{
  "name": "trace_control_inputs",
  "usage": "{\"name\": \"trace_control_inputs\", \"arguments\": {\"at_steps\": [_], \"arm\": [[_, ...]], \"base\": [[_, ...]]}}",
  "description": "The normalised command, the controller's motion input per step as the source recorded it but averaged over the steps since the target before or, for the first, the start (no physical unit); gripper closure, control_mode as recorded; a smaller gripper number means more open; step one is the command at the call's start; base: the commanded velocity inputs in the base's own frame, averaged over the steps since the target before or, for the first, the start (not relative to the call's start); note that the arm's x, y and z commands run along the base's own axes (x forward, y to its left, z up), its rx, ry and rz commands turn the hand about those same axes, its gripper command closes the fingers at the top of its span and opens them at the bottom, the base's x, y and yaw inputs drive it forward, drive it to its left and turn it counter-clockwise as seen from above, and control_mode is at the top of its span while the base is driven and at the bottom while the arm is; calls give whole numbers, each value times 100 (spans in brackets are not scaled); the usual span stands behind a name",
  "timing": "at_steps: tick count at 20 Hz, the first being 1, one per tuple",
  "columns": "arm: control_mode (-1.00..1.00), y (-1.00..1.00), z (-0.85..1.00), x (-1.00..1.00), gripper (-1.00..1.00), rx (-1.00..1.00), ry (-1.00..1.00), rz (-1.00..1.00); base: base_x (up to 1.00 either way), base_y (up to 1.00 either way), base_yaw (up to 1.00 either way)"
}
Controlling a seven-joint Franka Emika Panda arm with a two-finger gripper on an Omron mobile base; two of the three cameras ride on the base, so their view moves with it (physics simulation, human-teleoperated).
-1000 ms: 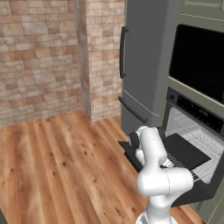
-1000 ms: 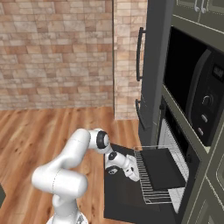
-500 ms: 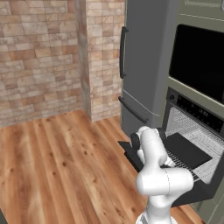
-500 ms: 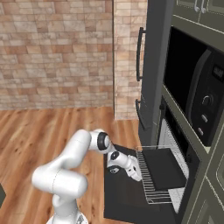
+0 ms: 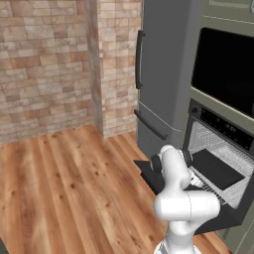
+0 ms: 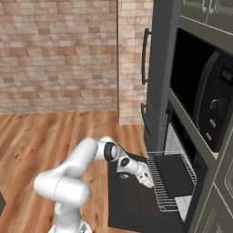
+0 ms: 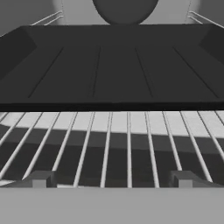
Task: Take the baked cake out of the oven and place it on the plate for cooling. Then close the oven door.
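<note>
Cake: I saw no cake as such, just a dark tray on the rack; I took it for the cake's carrier.
Oven: open, rack slid out over the door, so the tray sat within reach.
Door: dropped flat, left down so I could get in.
Gripper: fingers spread wide, holding nothing, low over the rack wires and at the rack's front, pushing rack and tray back into the oven.
Fridge: just beside the oven, shut.
</note>
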Motion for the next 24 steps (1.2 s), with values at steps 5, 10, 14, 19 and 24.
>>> {"name": "trace_control_inputs", "arguments": {"at_steps": [5, 10, 14, 19, 24], "arm": [[-100, -2, -31, 29, -100, 0, 0, 2], [-100, -11, -22, 34, -100, 0, 0, 3], [-100, -17, -16, 32, -100, 0, -1, 2], [-100, -17, -16, 28, -100, 0, -2, 2], [-100, -10, -18, 27, -100, 0, -2, 3]], "base": [[0, 0, 0], [0, 0, 0], [0, 0, 0], [0, 0, 0], [0, 0, 0]]}}
